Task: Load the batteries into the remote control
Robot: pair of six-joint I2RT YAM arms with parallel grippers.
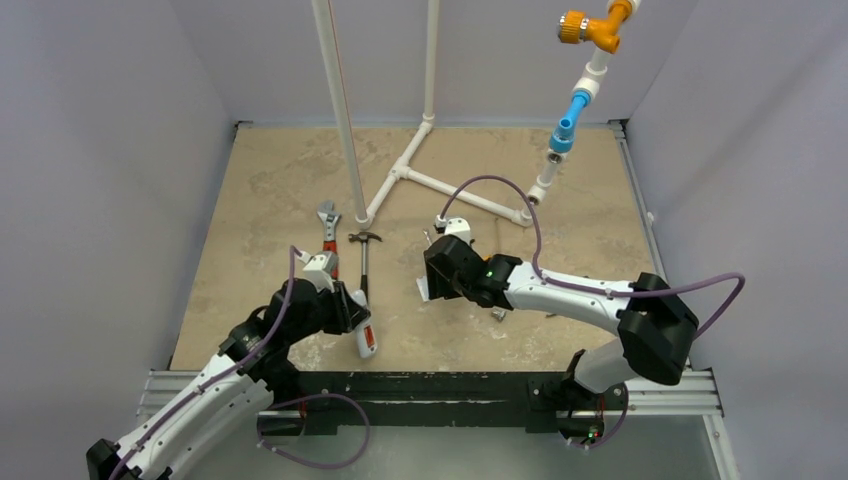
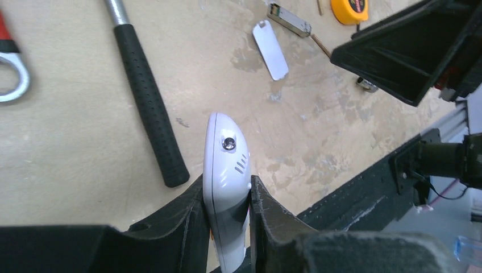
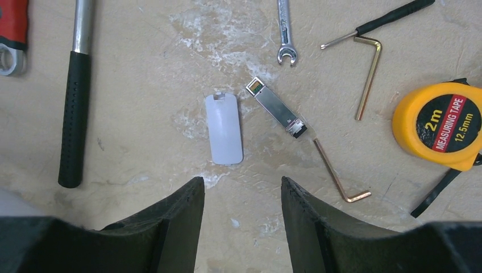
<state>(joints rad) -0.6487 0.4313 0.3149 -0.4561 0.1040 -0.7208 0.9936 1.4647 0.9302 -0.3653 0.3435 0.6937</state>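
Observation:
My left gripper (image 2: 227,181) is shut on the white remote control (image 2: 226,159) and holds it on edge, one rounded end sticking out past the fingertips. In the top view the left gripper (image 1: 343,310) and the remote (image 1: 366,338) are near the table's front edge, beside the hammer. My right gripper (image 3: 241,181) is open and empty, just above the table, short of the flat white battery cover (image 3: 224,128). In the top view the right gripper (image 1: 438,272) is at mid-table. No battery shows clearly; only an orange sliver shows beside the remote at my left finger.
A black-handled hammer (image 3: 74,114) lies left of the cover, a red-handled wrench (image 1: 327,228) beyond it. A metal module (image 3: 275,105), hex keys (image 3: 369,74), a small spanner (image 3: 284,34) and an orange tape measure (image 3: 437,125) lie to the right. White pipework (image 1: 400,170) stands behind.

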